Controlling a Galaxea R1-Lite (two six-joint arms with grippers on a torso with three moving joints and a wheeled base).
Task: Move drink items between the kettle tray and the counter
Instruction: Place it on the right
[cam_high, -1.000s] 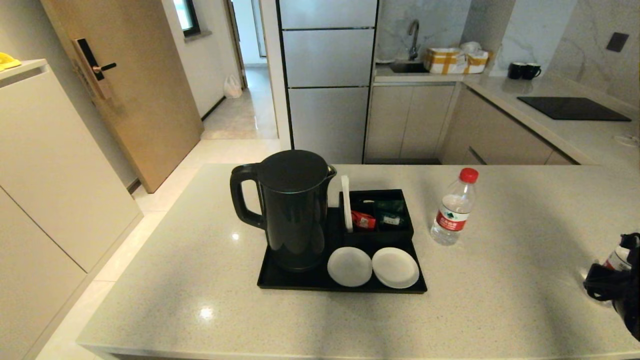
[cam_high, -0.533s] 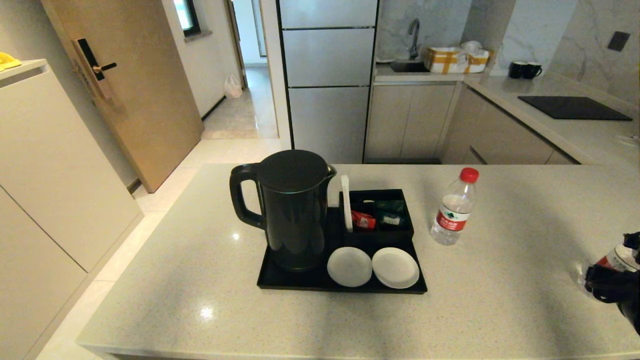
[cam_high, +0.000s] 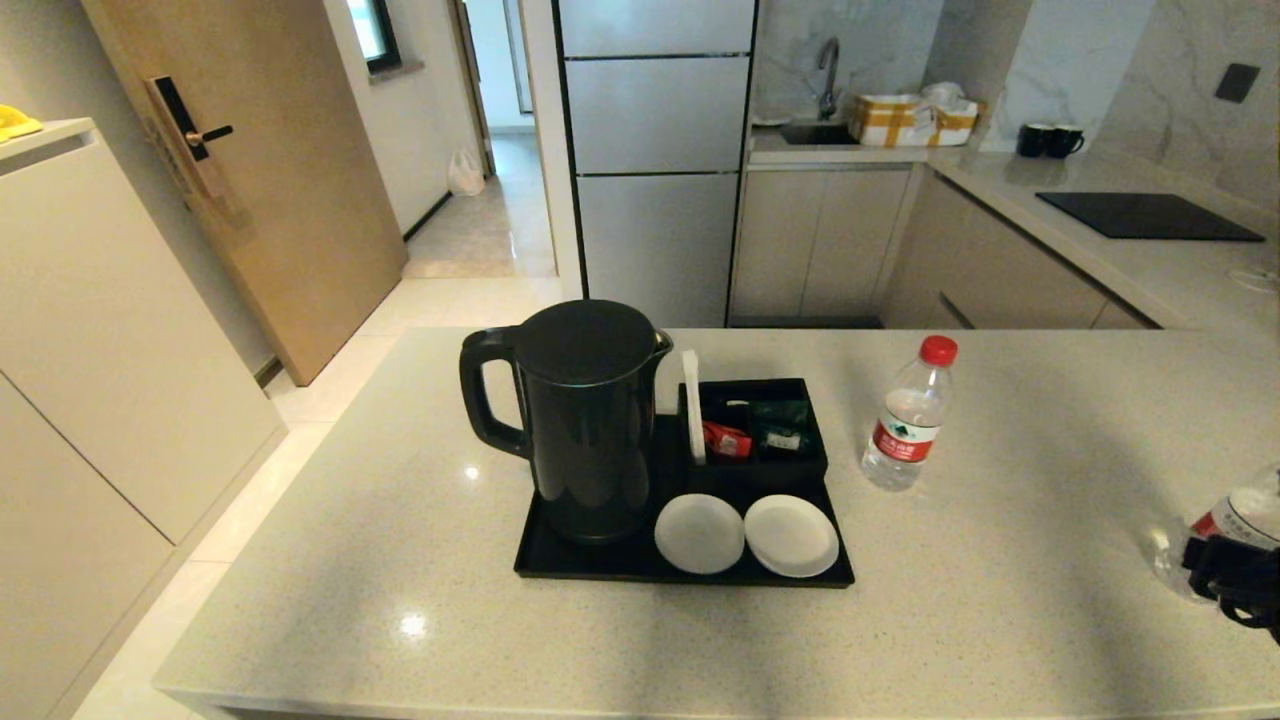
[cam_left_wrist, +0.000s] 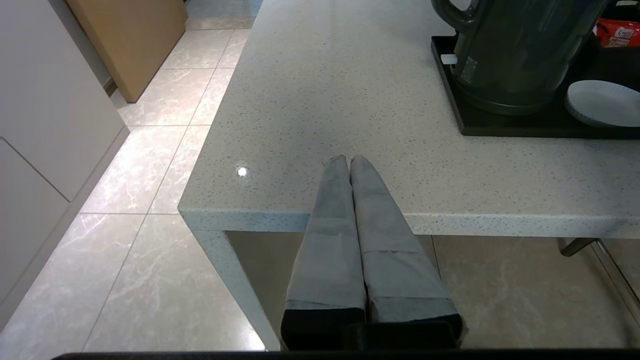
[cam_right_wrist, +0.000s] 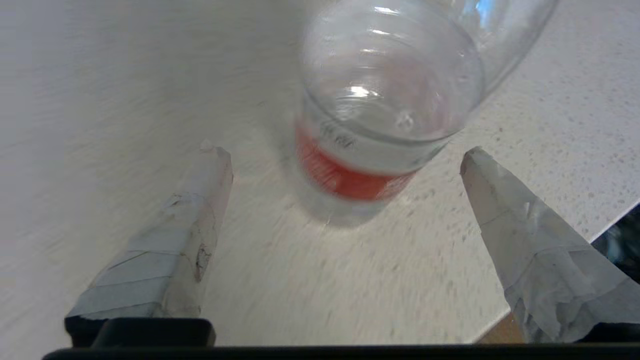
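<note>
Two water bottles are out on the counter (cam_high: 1000, 620), neither on the tray. One bottle (cam_high: 909, 415) stands upright with its red cap on, just off the tray's right side, toward the far edge of the counter. The second bottle (cam_high: 1228, 525) is at the counter's right edge, cut off by the edge of the head view; its clear body and red label show close up in the right wrist view (cam_right_wrist: 385, 115). The right gripper (cam_right_wrist: 345, 155) sits just in front of it with its two taped fingers (cam_right_wrist: 200, 200) spread wide on either side, touching nothing, the bottle free between and beyond the tips.

One black tray (cam_high: 600, 570) lies near the middle of the counter. It carries one tall black kettle (cam_high: 585, 420) on its left half, one black compartment box (cam_high: 760, 470) at its far right corner with a red sachet (cam_high: 727, 440) and a green sachet (cam_high: 780, 415) inside, and two round white coasters (cam_high: 700, 533) side by side along its near edge, both bare.

The left gripper (cam_left_wrist: 348, 159) is parked off the counter's near left corner, its fingers pressed together on nothing.
</note>
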